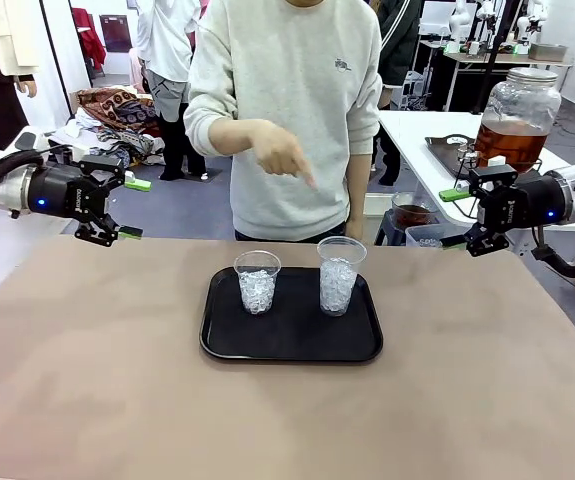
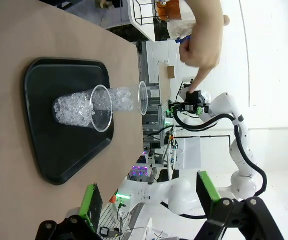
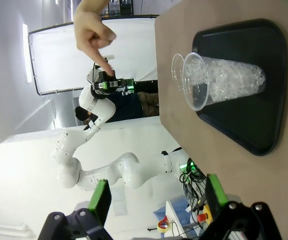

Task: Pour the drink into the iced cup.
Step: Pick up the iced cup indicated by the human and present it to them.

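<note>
While the person's empty hand [image 1: 279,152] points toward an iced cup [image 1: 338,276], left gripper [image 1: 132,208] and right gripper [image 1: 454,219] gape empty

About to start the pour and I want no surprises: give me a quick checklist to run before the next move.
1. Left gripper open: ok.
2. Right gripper open: ok.
3. Short cup and tall cup upright, iced, on the tray: ok.
4. Approach to the cups free: not ok, the person's hand points down from the far side.
5. Which cup it points at: the tall one.
6. Anything to pour held: not ok, both grippers empty.
</note>
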### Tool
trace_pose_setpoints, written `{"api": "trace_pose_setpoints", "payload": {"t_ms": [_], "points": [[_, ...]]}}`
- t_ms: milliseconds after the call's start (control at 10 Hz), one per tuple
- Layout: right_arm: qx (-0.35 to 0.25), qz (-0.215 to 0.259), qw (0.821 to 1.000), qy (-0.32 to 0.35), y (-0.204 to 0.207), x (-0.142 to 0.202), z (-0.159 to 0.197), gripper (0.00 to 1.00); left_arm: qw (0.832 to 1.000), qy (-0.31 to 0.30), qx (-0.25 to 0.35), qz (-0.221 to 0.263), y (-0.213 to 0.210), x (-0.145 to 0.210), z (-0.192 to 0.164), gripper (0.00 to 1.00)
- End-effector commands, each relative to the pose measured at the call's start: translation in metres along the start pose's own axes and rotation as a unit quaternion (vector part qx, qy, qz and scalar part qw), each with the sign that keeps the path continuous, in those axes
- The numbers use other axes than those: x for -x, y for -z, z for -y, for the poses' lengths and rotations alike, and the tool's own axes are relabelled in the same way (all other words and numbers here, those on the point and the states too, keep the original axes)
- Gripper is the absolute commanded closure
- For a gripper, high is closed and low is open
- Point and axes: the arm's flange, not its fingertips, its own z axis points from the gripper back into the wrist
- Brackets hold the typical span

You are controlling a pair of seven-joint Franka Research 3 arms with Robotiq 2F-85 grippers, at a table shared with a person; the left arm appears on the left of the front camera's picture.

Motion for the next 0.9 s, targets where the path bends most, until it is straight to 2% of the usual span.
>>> {"api": "trace_pose_setpoints", "payload": {"t_ms": [0,800], "points": [[-0.001,0.001,1.0,-0.001,-0.0007,0.0,-0.0007,0.0,1.0,-0.003,0.006,0.005,0.0006,0.0003,0.0001,0.0],[-0.001,0.001,1.0,-0.001,-0.0007,0.0,-0.0007,0.0,1.0,-0.003,0.006,0.005,0.0006,0.0003,0.0001,0.0]]}}
